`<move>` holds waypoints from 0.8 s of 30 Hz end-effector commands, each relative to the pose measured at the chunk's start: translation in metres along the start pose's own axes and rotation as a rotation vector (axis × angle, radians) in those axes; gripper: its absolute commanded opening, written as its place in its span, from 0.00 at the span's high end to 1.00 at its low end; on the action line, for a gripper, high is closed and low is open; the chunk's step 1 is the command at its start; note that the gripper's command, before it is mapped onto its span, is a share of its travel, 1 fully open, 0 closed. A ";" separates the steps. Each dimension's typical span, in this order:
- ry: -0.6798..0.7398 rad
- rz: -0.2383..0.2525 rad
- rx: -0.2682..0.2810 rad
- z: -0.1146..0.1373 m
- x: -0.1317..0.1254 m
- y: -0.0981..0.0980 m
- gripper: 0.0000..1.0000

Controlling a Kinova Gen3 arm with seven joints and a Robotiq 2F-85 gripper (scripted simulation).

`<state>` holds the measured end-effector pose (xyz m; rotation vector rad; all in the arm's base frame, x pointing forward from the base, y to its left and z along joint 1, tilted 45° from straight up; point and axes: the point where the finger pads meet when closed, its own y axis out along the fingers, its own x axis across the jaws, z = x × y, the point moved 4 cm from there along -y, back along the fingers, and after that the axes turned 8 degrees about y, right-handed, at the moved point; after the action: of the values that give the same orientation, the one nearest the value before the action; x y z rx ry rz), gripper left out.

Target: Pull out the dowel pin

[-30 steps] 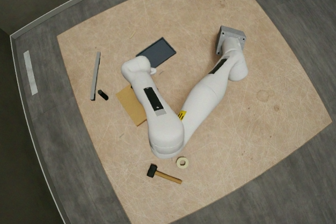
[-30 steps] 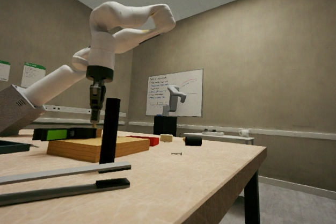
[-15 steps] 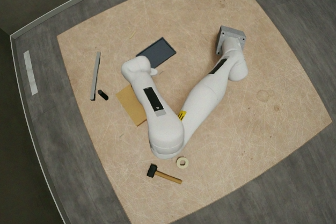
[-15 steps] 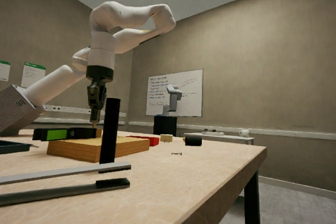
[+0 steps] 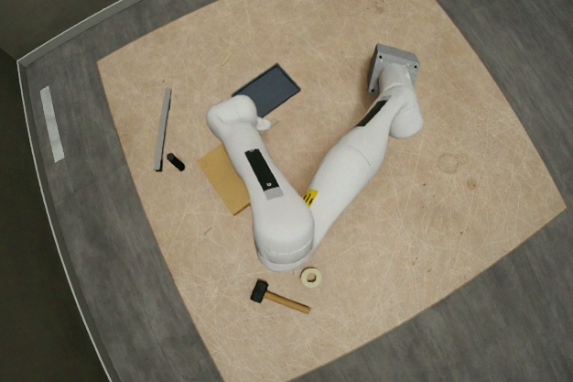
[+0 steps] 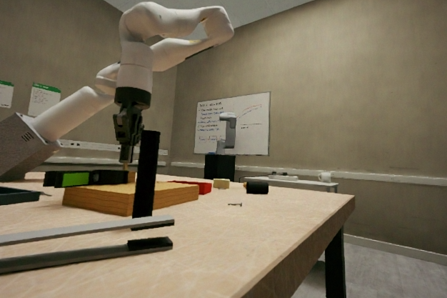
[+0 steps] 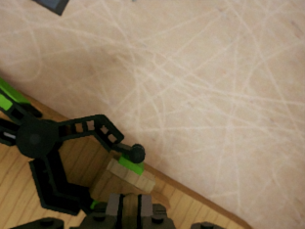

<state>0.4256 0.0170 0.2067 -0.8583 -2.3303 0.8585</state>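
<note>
My gripper (image 6: 125, 159) (image 7: 130, 212) points straight down over the far edge of the wooden bench board (image 5: 221, 178) (image 6: 118, 196) (image 7: 15, 196). It is shut on the thin tan dowel pin (image 6: 125, 166) (image 7: 129, 206), which stands upright between the fingers. The pin's lower end reaches down to the small wooden block (image 6: 131, 176) (image 7: 128, 178). The black and green spring clamp (image 6: 76, 179) (image 7: 44, 142) lies on the board with its jaw tip on the block. In the overhead view the arm hides the gripper, block and clamp.
A dark tray (image 5: 267, 89) (image 6: 14, 195) lies behind the board. A grey bar (image 5: 162, 127) and a black cylinder (image 5: 176, 161) lie left of it. A hammer (image 5: 277, 299) and a tape ring (image 5: 310, 277) lie near the front. A black post (image 6: 146, 175) stands close to the side camera.
</note>
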 end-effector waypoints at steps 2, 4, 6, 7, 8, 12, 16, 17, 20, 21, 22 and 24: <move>0.025 0.001 -0.001 0.000 0.000 -0.001 0.90; 0.033 0.001 -0.001 0.000 0.000 -0.001 0.90; 0.041 0.001 -0.001 0.000 0.000 -0.001 0.90; 0.049 0.001 -0.001 0.000 0.000 -0.001 0.90; 0.057 0.001 -0.001 0.000 0.000 -0.001 0.90; 0.088 0.001 -0.001 0.000 0.000 -0.001 0.90; 0.119 0.001 -0.001 0.000 0.000 -0.001 0.90; 0.127 0.001 -0.001 0.000 0.000 -0.001 0.90; 0.150 0.001 -0.001 0.000 0.000 -0.001 0.90; 0.150 0.001 -0.001 0.000 0.000 -0.001 0.90; 0.150 0.001 -0.001 0.000 0.000 -0.001 0.90; 0.165 0.001 -0.001 0.000 0.000 -0.001 0.90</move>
<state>0.4256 0.0169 0.2068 -0.8925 -2.1948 0.7630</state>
